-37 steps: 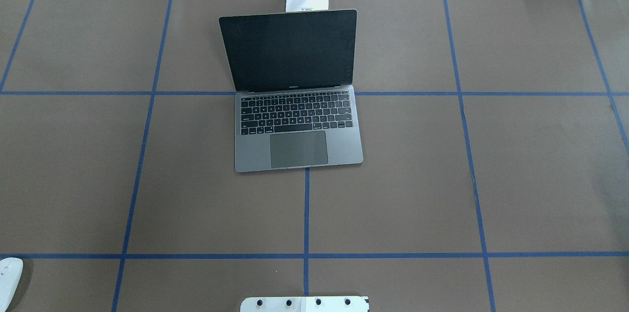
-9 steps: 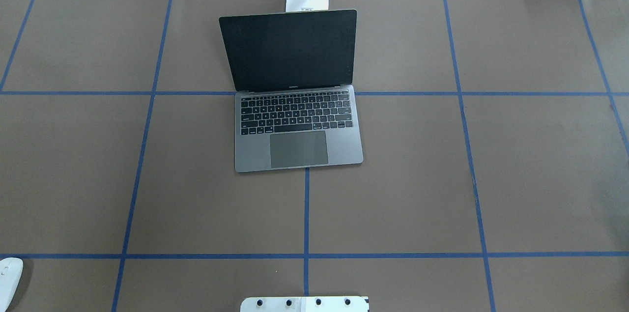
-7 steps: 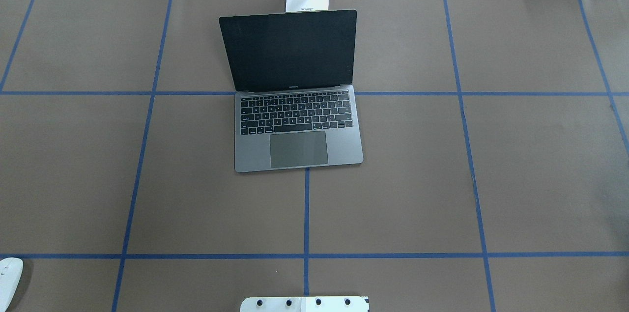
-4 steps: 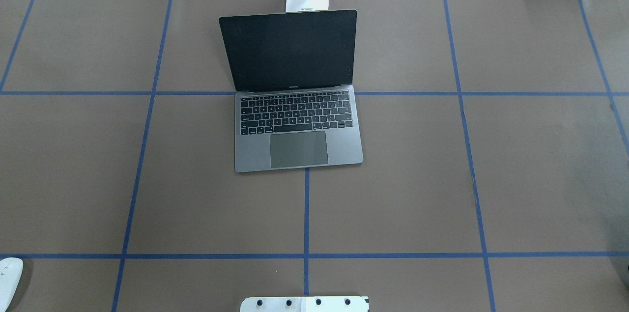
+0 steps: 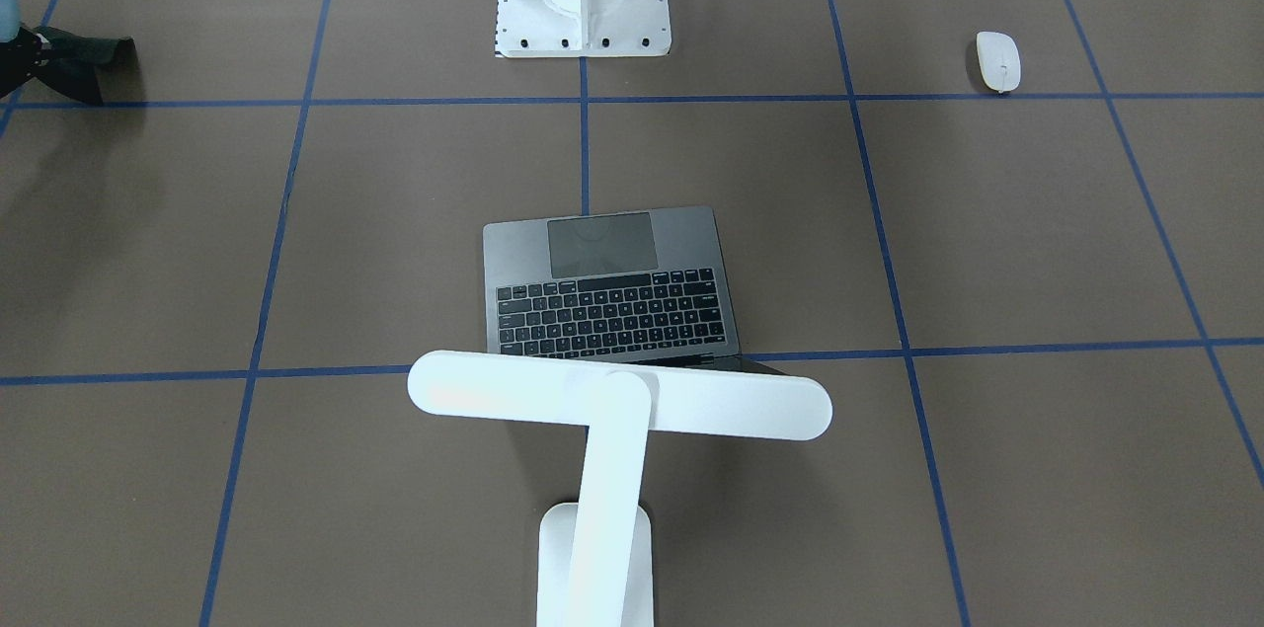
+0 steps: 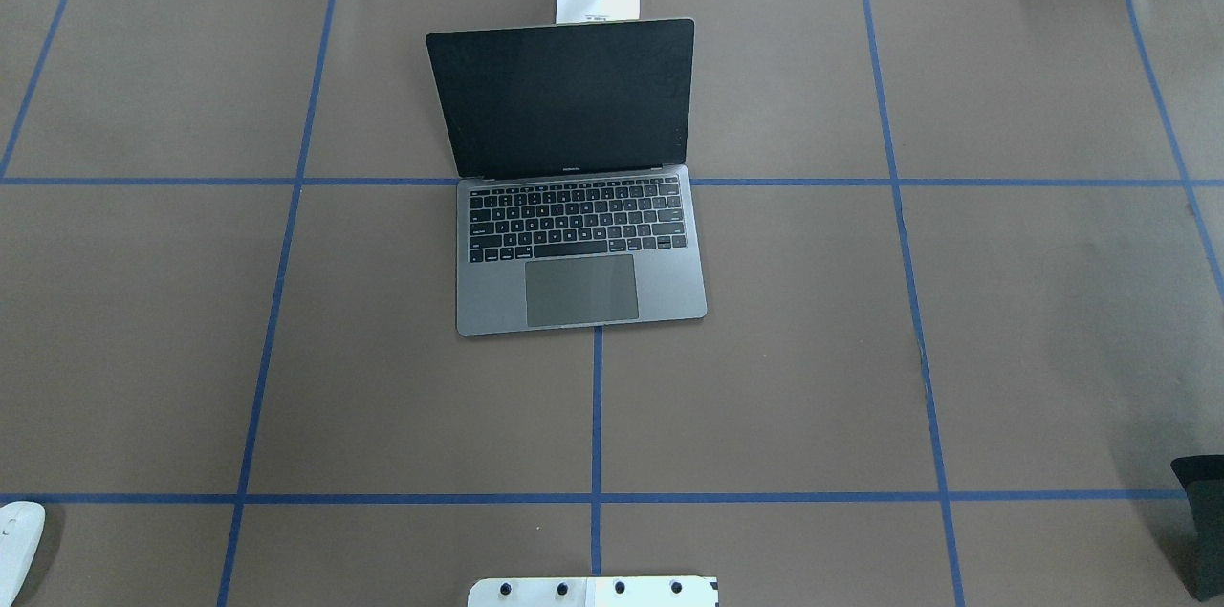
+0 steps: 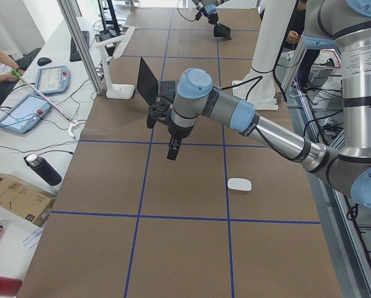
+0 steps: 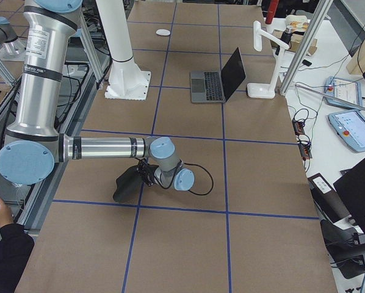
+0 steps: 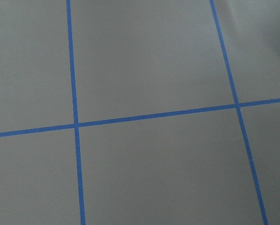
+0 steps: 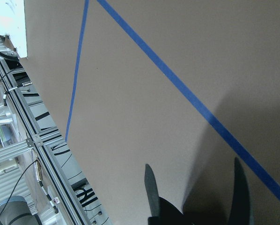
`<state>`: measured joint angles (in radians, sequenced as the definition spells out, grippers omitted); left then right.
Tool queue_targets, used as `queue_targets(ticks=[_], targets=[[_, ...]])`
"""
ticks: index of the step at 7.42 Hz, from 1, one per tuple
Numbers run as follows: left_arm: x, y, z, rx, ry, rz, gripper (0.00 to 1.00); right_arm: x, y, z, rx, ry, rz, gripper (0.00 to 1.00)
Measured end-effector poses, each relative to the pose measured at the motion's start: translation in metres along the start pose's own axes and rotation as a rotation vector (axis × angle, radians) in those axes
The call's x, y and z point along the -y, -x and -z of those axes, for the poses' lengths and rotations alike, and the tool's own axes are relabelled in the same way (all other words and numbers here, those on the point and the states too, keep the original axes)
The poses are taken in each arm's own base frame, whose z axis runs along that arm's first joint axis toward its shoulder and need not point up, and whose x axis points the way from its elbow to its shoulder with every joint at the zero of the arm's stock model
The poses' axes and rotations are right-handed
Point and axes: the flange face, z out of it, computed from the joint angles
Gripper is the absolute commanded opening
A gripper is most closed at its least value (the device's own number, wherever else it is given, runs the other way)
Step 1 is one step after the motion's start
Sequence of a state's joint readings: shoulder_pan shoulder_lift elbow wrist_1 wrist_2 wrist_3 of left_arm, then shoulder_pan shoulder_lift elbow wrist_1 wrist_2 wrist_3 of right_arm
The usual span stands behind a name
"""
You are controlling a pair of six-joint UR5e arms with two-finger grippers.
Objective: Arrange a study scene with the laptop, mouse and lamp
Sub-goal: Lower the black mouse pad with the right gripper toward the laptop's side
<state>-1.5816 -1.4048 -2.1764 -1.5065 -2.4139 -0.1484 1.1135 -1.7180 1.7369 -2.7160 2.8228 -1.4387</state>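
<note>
The brown table (image 6: 765, 349) with blue tape lines (image 6: 595, 416) held all 3 things. The laptop (image 6: 579, 225) sat open in the middle, far from both claws. It was ahead of the right claw (image 10: 192, 161) and off to that claw's left. The lamp (image 5: 612, 405) stood just behind the laptop, even farther from the claws, with its long bar higher than the laptop. The right claw hung low over the table's near right part. Its 2 fingers (image 10: 151, 192) were spread wide with nothing between them. The left claw (image 7: 172, 149) hung in the air, pointing down. I cannot tell if it was spread or pinched. The small mouse (image 5: 997, 60) lay flat on the table, lower than the left claw and not touching it.
</note>
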Motion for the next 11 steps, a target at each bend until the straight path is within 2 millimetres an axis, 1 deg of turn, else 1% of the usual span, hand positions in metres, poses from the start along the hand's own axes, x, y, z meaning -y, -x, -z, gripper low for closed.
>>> queue_targets(ticks=[2,3,5,6,9,11], targets=[[-0.004,0.001,0.0,-0.005,0.005,0.007,0.99,0.034,0.028,0.032,0.013,-0.061,-0.076,0.0],[-0.004,0.0,-0.001,-0.014,0.007,0.01,0.99,0.042,0.038,0.047,0.017,-0.098,-0.107,0.0],[-0.005,-0.001,0.0,-0.022,0.008,0.012,0.99,0.044,0.045,0.07,0.023,-0.174,-0.158,0.0],[-0.008,-0.001,0.0,-0.023,0.009,0.014,0.99,0.055,0.051,0.078,0.029,-0.219,-0.182,0.0],[-0.016,-0.002,0.002,-0.025,0.011,0.017,0.99,0.113,0.086,0.107,0.061,-0.361,-0.295,0.0],[-0.016,-0.002,0.003,-0.025,0.011,0.016,0.99,0.142,0.1,0.12,0.087,-0.472,-0.39,0.0]])
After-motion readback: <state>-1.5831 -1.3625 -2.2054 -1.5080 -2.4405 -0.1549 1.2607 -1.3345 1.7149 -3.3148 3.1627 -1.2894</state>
